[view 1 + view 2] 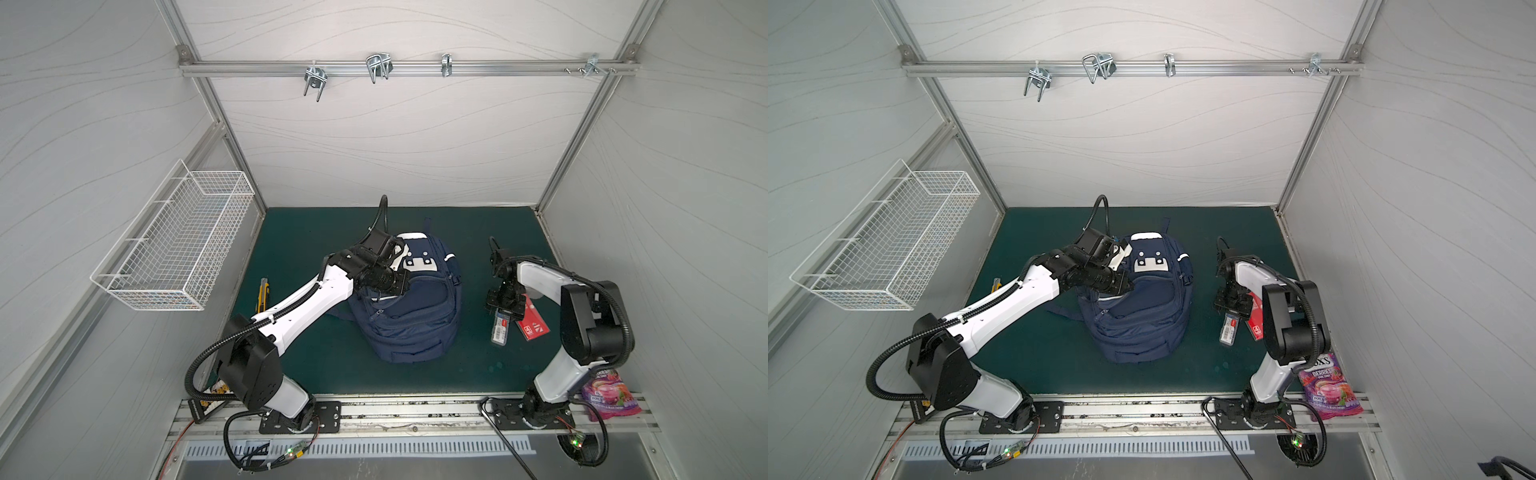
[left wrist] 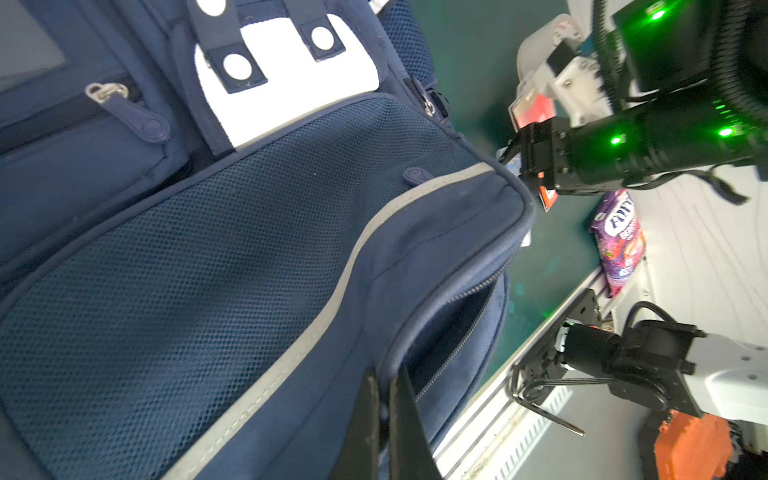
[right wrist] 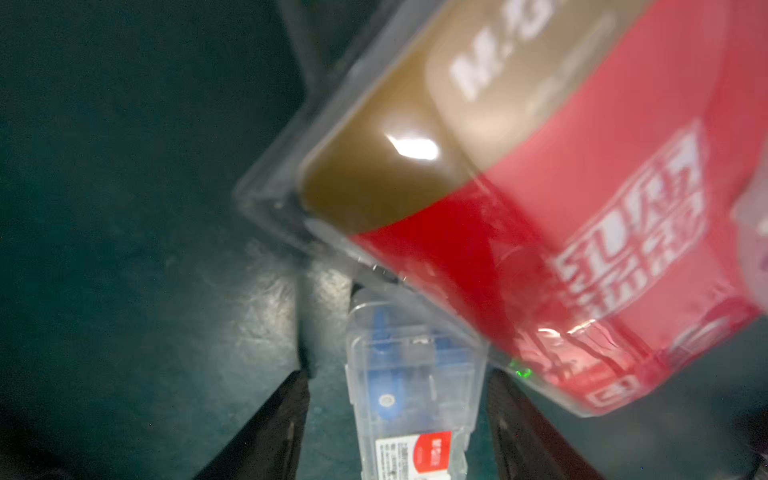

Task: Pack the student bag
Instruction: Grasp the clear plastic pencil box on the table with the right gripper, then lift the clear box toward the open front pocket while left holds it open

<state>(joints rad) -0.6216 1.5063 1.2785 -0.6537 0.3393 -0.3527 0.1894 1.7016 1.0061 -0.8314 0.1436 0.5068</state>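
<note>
Bag (image 1: 409, 324) lies on its back mid-mat (image 1: 316, 232), between the two arms. Long axis runs far wall to arm bases: top handle and white patch at the far end, base toward the arms, front pockets facing up.

Left claw (image 2: 386, 370): shut, pinching the fabric lip beside an unzipped opening, holding it up a little. The mouth gapes only narrowly.

Right claw (image 3: 399, 374): open, holding nothing. Jaws straddle a clear case (image 1: 500, 330) flat on the mat, well right of the bag, with a gap at each side.

Red pack (image 3: 561, 232) crowds the case's far end. The wrist view is blurred, so I cannot tell whether it overlaps the case or just touches it.

Risks, as I judge them:
- Closing may catch the red pack's edge, dragging it along or skewing the case in the grip.
- The case looks like slick, hard plastic; an off-centre pinch could let it swivel or squirt out.
- The left pinch is on thin fabric; if it slips, the mouth drops shut and the case lands on top of the bag.
- With so narrow a slot, the case probably has to go in end first.
</note>
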